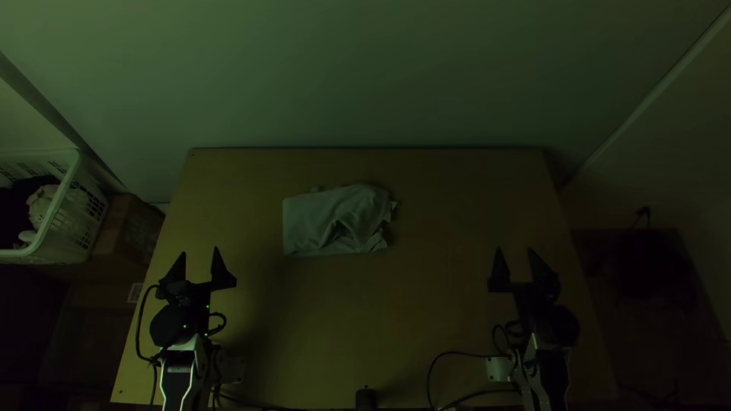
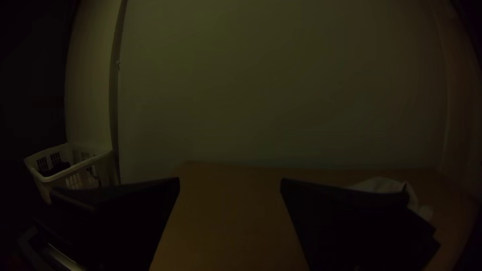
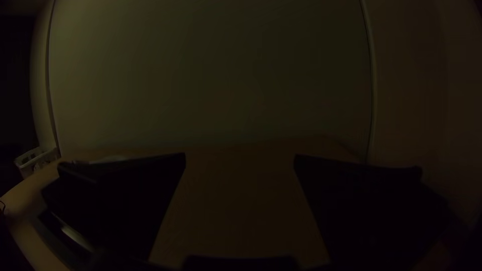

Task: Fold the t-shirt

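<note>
T-shirt (image 1: 308, 221): rumpled, lying on worktop (image 1: 426, 304)
Left claw (image 1: 199, 251): wide apart, empty
Right claw (image 1: 515, 250): wide apart, empty

Your t-shirt (image 1: 308, 221) looks plain pale grey, your desk (image 1: 426, 304) yellowish brown, your laundry basket (image 1: 57, 217) whitish.

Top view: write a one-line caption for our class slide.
A light t-shirt, its right part rumpled, lies on the wooden table beyond two open robot hands.
</note>
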